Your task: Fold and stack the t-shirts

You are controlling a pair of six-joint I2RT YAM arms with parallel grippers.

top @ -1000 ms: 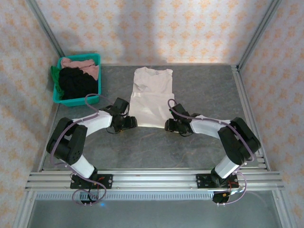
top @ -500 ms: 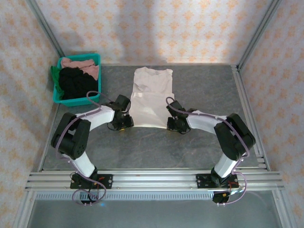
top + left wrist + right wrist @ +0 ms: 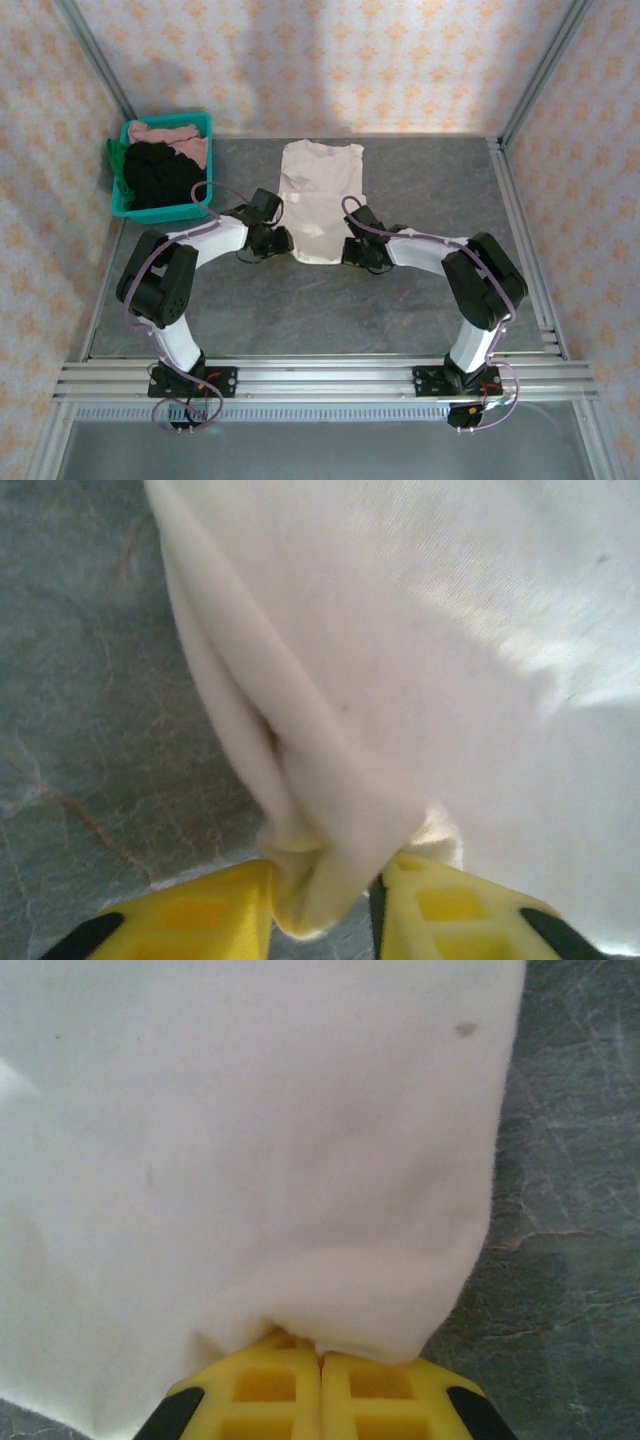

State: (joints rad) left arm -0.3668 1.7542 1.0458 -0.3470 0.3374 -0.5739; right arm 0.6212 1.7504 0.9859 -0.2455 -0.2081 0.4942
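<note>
A cream-white t-shirt [image 3: 318,195] lies lengthwise on the grey table, sleeves folded in, its near hem lifted and bunched. My left gripper [image 3: 281,241] is partly closed on the hem's left corner; in the left wrist view the cloth [image 3: 400,680] is pinched between the yellow fingers [image 3: 210,915]. My right gripper [image 3: 349,248] is shut on the hem's right corner, where the shirt [image 3: 250,1140] drapes over the closed yellow fingers [image 3: 260,1390]. Black [image 3: 160,175], dusty pink [image 3: 170,137] and green [image 3: 118,165] shirts sit in the bin.
A teal plastic bin [image 3: 168,211] stands at the back left of the table. Bare grey table [image 3: 430,190] lies right of the shirt and in front of the arms. Aluminium frame rails [image 3: 320,375] run along the near edge.
Both grippers have moved away from the bases toward the collar, closing on the hem corners. The shirt's near edge has drawn inward and shortened.
</note>
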